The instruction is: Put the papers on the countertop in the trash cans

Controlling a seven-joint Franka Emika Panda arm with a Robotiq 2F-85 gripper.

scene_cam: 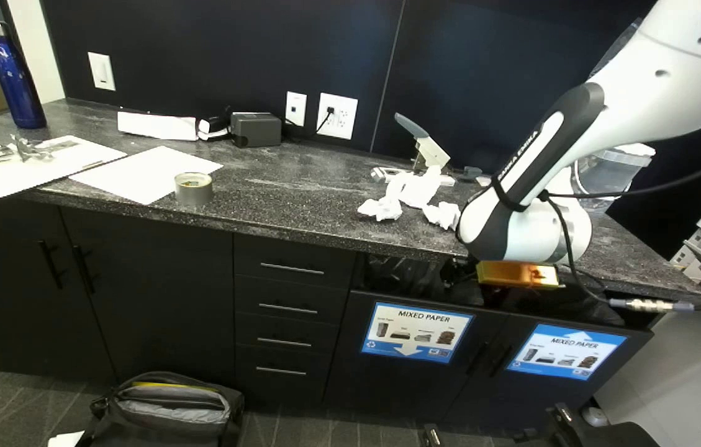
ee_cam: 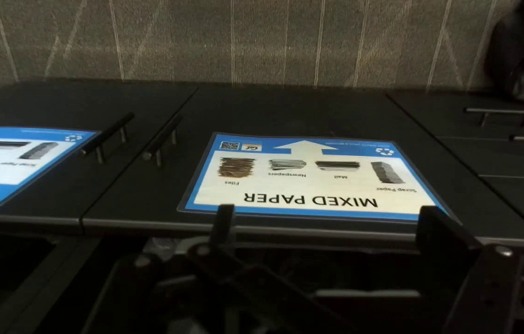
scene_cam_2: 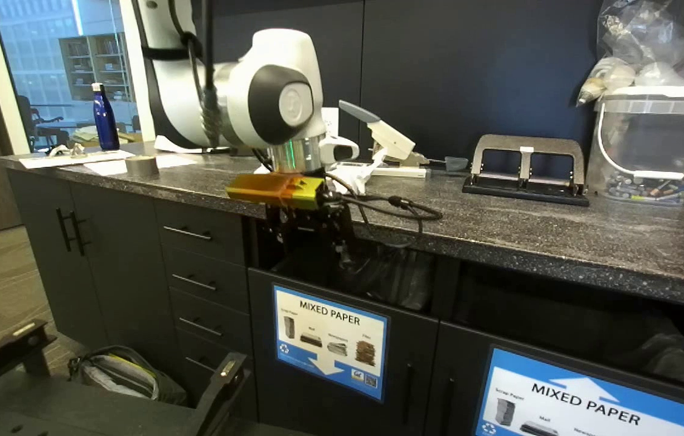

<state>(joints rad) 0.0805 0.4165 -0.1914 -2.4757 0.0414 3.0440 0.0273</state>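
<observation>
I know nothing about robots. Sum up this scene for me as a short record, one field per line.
Trash cans: two, black, labelled MIXED PAPER
Claw: open, nothing seen held, at one can's opening
Crumpled paper: on the countertop, some near a stapler-like tool, some on a flat sheet
Also on top: blue bottle, tape roll, hole punch
Floor: open bag
Job: unfinished

Blue btl [scene_cam: 19,84] upright, tape roll [scene_cam: 194,195] nr wht sheet [scene_cam: 145,172], hole punch [scene_cam_2: 529,145] nr bucket [scene_cam_2: 644,142], bag [scene_cam: 170,406] on flr [ee_cam: 197,41].
</observation>
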